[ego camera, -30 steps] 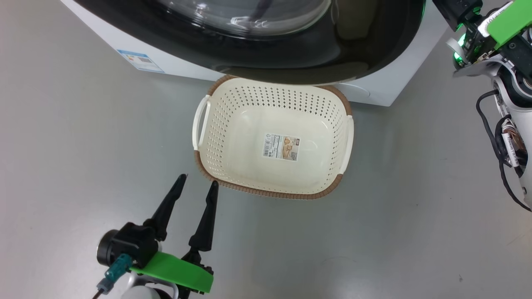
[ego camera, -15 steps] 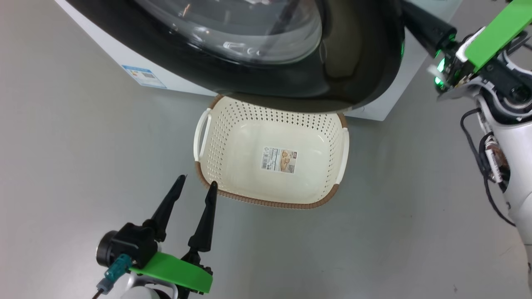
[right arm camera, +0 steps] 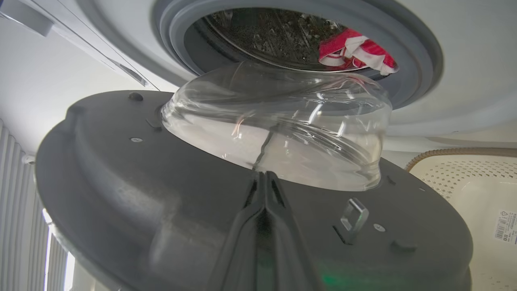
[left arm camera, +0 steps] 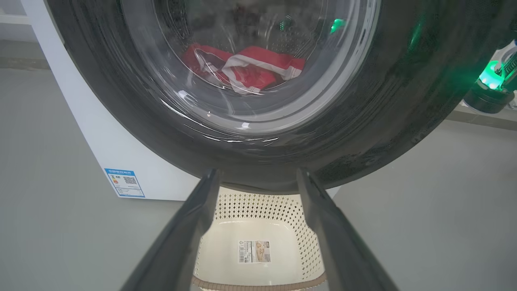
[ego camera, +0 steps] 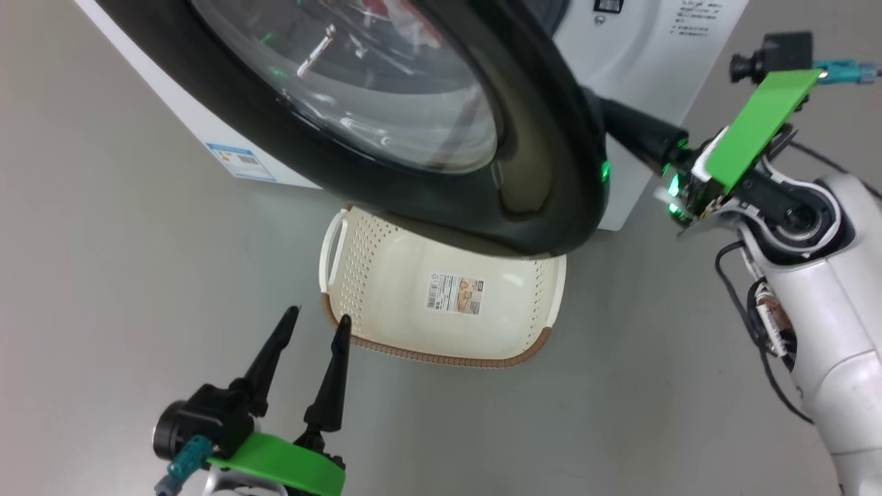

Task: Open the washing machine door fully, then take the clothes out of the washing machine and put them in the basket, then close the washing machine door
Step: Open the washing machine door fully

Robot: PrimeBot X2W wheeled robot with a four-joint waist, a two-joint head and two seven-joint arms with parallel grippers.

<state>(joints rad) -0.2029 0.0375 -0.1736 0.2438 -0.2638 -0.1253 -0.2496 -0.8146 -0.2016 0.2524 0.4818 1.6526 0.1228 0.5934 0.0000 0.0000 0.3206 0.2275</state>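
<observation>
- Now finds the washing machine door ajar, glossy black rim angled away from the white front of the washing machine.
- Sees the basket on the grey floor below the door, far half hidden under the door's rim, label sticker showing inside.
- Sees the clothes behind the door, red with white trim, lying in the steel drum past the glass bowl.
- Has the right gripper pinched together on nothing, laid against the door's dark grey inner frame, tips at the foot of the glass bowl.
- Has the left gripper spread and empty, in front of the door and apart from it, fingers aimed toward the door's lower rim.
</observation>
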